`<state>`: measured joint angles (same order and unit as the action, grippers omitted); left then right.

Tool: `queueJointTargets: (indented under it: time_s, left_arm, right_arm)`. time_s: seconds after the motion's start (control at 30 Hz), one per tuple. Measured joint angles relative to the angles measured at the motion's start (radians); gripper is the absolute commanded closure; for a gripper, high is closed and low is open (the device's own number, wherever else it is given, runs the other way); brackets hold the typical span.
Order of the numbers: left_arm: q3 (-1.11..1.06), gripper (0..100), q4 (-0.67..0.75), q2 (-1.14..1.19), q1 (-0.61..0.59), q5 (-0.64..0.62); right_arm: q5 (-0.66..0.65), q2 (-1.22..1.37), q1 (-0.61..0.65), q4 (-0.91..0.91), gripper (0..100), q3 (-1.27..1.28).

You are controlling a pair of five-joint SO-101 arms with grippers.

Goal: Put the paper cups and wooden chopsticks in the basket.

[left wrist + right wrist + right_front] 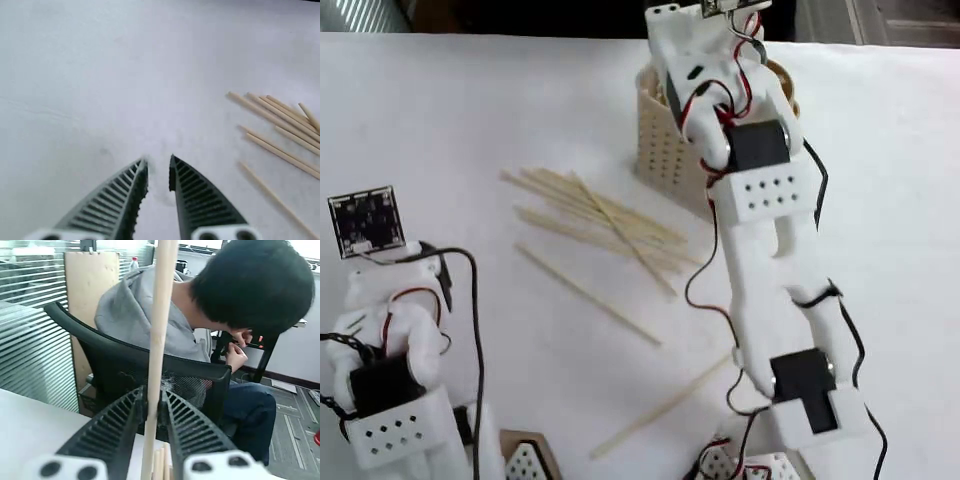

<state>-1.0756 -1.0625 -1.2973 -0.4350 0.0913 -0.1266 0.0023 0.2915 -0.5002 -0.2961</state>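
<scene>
- A cream perforated basket point(660, 150) stands at the far side of the white surface point(470, 100).
- The right arm point(770, 260) stretches from the near edge to above the basket, hiding part of it.
- A loose pile of wooden chopsticks point(590, 215) lies just beside the basket, some crossing.
- A single wooden chopstick point(588, 296) lies apart, nearer.
- Another stick point(660, 412) lies nearer still, beside the right arm.
- The left arm point(390, 380) sits at the near left corner.

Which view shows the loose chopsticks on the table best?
The high view: the whole pile lies spread on the table beside the basket, two strays nearer the arms. The left wrist view catches several ends past the left gripper. The right wrist view has one chopstick clamped in the right gripper.
</scene>
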Motion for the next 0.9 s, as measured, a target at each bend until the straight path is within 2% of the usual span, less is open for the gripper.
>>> queueJointTargets:
  time_s: [0.17,0.43,0.63,0.77,0.9]
  left_arm:
    - [0.0,91,0.0,0.0,0.0,0.0]
    - [0.0,91,0.0,0.0,0.0,0.0]
    - [0.0,91,0.0,0.0,0.0,0.0]
    - [0.0,91,0.0,0.0,0.0,0.0]
    - [0.0,91,0.0,0.0,0.0,0.0]
  right_arm:
    - [0.0,0.081,-0.021,0.003,97.9,0.0]
    - [0.0,0.141,-0.023,-0.104,97.2,0.0]
    - [0.0,0.15,-0.018,-0.166,84.7,0.0]
    - [0.0,0.114,-0.02,-0.236,86.2,0.0]
    - [0.0,0.0,-0.017,-0.362,91.8,0.0]
